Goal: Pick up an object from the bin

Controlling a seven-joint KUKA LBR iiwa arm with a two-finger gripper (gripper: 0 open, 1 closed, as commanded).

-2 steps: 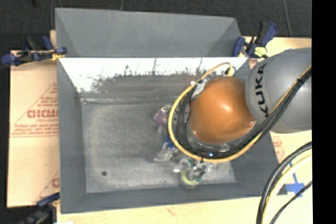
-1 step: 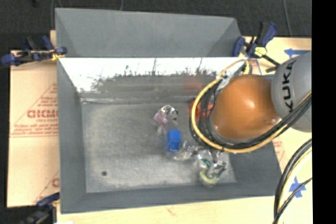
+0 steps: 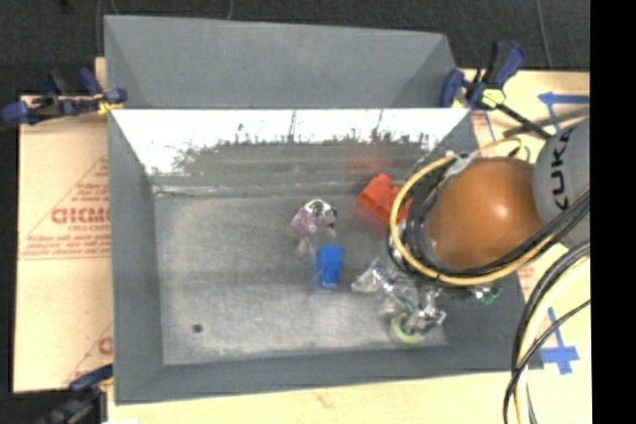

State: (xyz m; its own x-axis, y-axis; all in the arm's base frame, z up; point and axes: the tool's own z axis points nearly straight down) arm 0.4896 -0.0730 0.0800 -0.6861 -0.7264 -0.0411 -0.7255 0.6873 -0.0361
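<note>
My gripper (image 3: 415, 311) hangs beyond a small pale-green ring-like thing (image 3: 405, 331), near right in the grey metal bin (image 3: 134, 293). Jaws' state: cannot tell. Probably light, stiff; pinch across its rim.

Letters "KU" stand on the arm (image 3: 562, 176); nothing else legible

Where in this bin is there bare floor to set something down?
The left half of the grey metal bin's floor is bare, from its left wall to the small purple-and-clear object and the blue block. The right side is crowded: an orange-red block, a clear crumpled piece and the gripper sit close together.
</note>
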